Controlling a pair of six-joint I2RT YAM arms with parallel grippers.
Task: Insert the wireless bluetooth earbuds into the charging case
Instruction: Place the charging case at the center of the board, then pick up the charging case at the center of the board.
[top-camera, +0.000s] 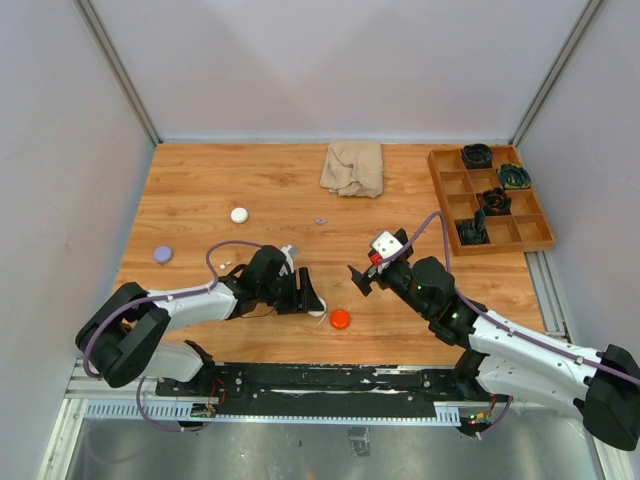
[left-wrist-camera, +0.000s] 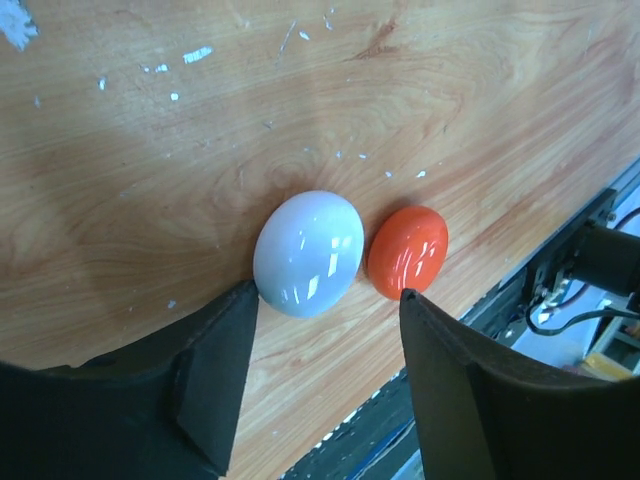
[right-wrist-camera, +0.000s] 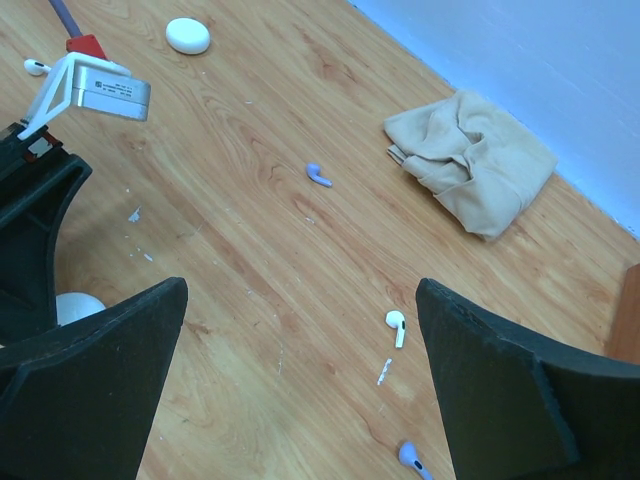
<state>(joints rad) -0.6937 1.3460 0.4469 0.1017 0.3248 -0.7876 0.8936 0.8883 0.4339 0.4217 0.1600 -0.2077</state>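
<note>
A glossy white round charging case (left-wrist-camera: 308, 253) lies shut on the wooden table, close beside a red one (left-wrist-camera: 407, 251). My left gripper (left-wrist-camera: 328, 302) is open just short of them, its left fingertip against the white case's edge and nothing between the jaws. In the top view it (top-camera: 307, 297) is low by the red case (top-camera: 340, 319). My right gripper (right-wrist-camera: 300, 290) is open and empty above the table. Loose wireless earbuds lie below and beyond it: a white one (right-wrist-camera: 396, 323), a purple one (right-wrist-camera: 410, 458), another purple one (right-wrist-camera: 319, 175) and a white one (right-wrist-camera: 36, 67).
A second white case (top-camera: 239, 214) and a purple case (top-camera: 162, 254) lie at the left. A crumpled beige cloth (top-camera: 353, 167) is at the back middle. A wooden compartment tray (top-camera: 540, 235) with dark items stands at the back right. The table's near edge runs just past the red case.
</note>
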